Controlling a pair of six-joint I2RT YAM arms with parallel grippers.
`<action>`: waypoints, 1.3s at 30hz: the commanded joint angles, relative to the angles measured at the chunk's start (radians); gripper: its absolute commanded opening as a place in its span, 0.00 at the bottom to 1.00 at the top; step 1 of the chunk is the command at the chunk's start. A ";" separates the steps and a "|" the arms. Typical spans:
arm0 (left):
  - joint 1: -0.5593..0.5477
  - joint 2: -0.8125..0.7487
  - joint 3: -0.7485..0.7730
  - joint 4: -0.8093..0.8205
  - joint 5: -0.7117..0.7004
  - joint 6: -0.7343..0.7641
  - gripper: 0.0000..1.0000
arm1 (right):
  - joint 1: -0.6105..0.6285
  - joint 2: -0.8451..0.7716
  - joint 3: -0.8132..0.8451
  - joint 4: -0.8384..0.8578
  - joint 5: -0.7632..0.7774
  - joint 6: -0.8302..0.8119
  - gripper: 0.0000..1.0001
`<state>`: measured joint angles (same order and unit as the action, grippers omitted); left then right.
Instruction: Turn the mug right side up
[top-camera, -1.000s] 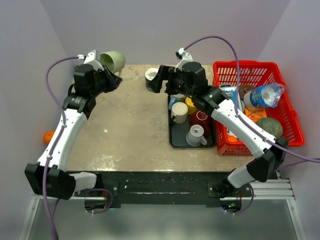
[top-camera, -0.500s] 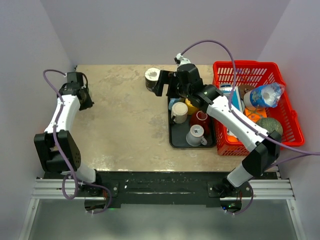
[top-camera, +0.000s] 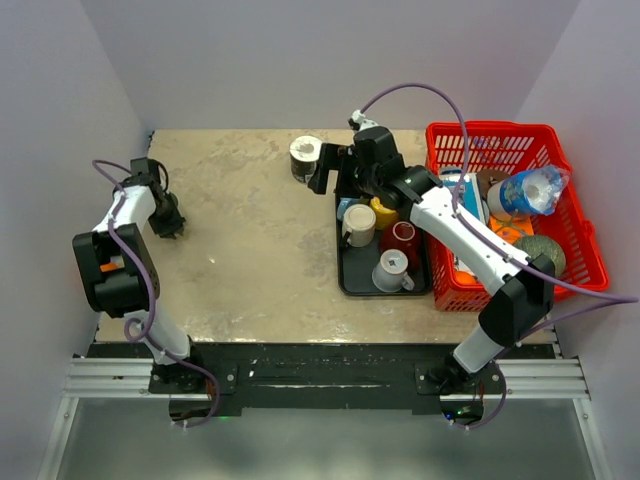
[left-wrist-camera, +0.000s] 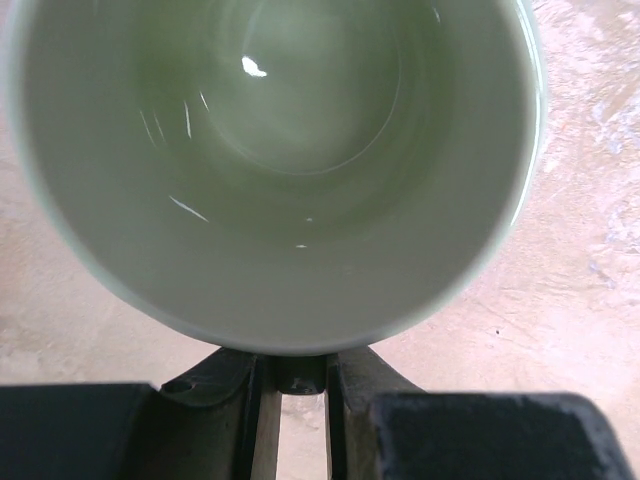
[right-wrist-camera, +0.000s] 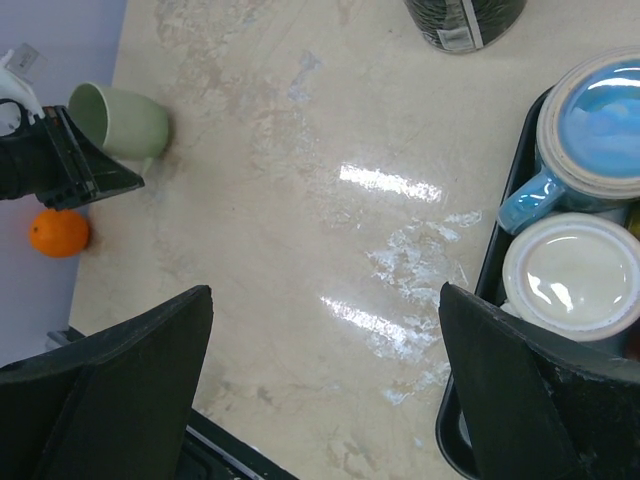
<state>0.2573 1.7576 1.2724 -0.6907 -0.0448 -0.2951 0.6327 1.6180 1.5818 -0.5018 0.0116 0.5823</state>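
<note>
Left gripper (left-wrist-camera: 295, 368): jaws drawn narrow beneath the green mug (left-wrist-camera: 280, 170), pinching it where the rim hides the contact; the mug's mouth faces the wrist camera. Right gripper (right-wrist-camera: 325, 292): jaws spread wide, empty, above the table (right-wrist-camera: 300, 200) beside the tray (top-camera: 352, 285). The mug is held upright at the table's left edge, near an orange (right-wrist-camera: 59, 232).

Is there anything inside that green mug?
No, the left wrist view looks straight into the green mug and shows a bare inside with only glints of light.
</note>
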 joint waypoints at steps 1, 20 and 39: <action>0.013 0.035 0.076 0.057 0.033 0.013 0.00 | -0.018 0.002 0.018 0.017 -0.030 -0.004 0.99; 0.011 0.030 0.101 0.043 -0.012 0.063 0.67 | -0.056 0.054 0.052 -0.035 -0.047 -0.012 0.99; -0.004 -0.506 0.013 0.184 0.078 0.016 0.99 | -0.054 0.014 -0.058 -0.179 0.254 -0.107 0.99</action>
<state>0.2546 1.3464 1.2911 -0.6140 -0.0158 -0.2470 0.5812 1.6688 1.5665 -0.6392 0.1486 0.4961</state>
